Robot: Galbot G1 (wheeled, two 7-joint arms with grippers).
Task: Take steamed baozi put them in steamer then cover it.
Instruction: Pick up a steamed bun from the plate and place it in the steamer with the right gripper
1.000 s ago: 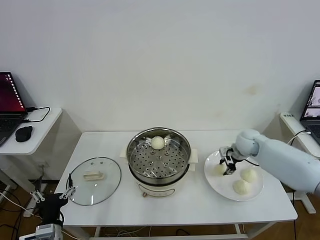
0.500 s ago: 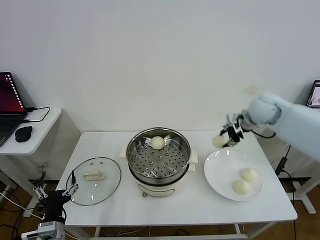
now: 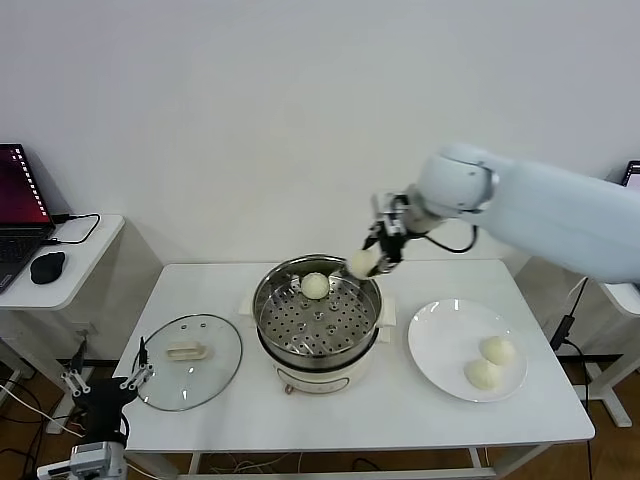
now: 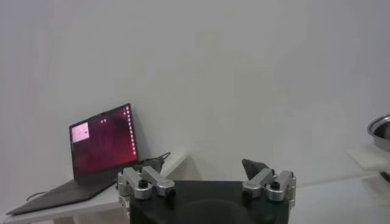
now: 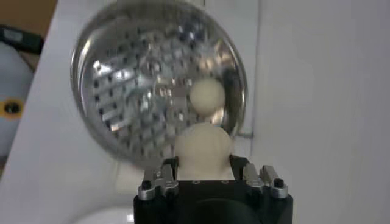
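My right gripper [image 3: 365, 262] is shut on an off-white steamed baozi [image 5: 203, 148] and hangs over the far right rim of the shiny steamer [image 3: 316, 311]. One baozi [image 3: 315, 286] lies in the steamer's perforated basket [image 5: 140, 85] near its back. Two more baozi [image 3: 497, 350] [image 3: 483, 373] rest on the white plate [image 3: 440, 345] at the right. The glass cover [image 3: 190, 360] with its cream handle lies flat on the table left of the steamer. My left gripper [image 3: 104, 382] is open, raised beside the table's front left corner, holding nothing.
A small side table [image 3: 60, 262] at the left carries a laptop [image 4: 100, 146] and a mouse [image 3: 47, 266]. The white wall stands close behind the work table [image 3: 400, 410]. Another laptop edge [image 3: 632, 172] shows at the far right.
My right gripper lifted a baozi off the plate and carried it left and up to the steamer's rim. Two baozi stay on the plate. The left arm shifted only slightly.
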